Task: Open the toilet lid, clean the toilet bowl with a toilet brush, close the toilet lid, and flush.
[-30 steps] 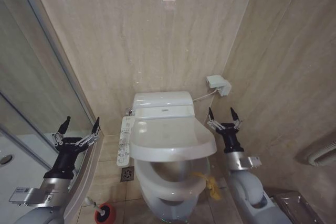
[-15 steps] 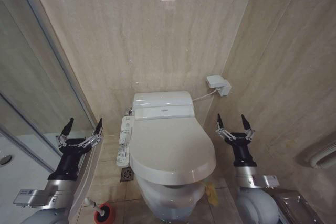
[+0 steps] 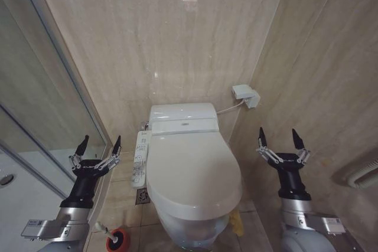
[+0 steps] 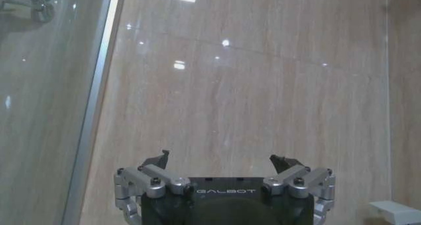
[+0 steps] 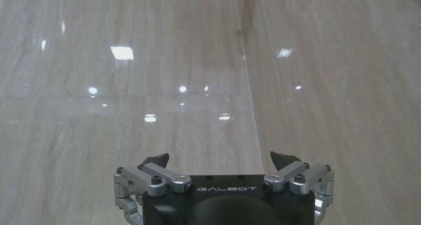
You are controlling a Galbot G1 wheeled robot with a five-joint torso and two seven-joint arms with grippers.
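Head view: lid (image 3: 194, 172) down, flush pending; left gripper (image 3: 95, 153) and right gripper (image 3: 281, 144) spread apart, empty, flanking bowl (image 3: 192, 227).

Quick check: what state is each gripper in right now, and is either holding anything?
Left gripper: open, holding nothing, left of the toilet lid.
Right gripper: open, holding nothing, right of the lid.
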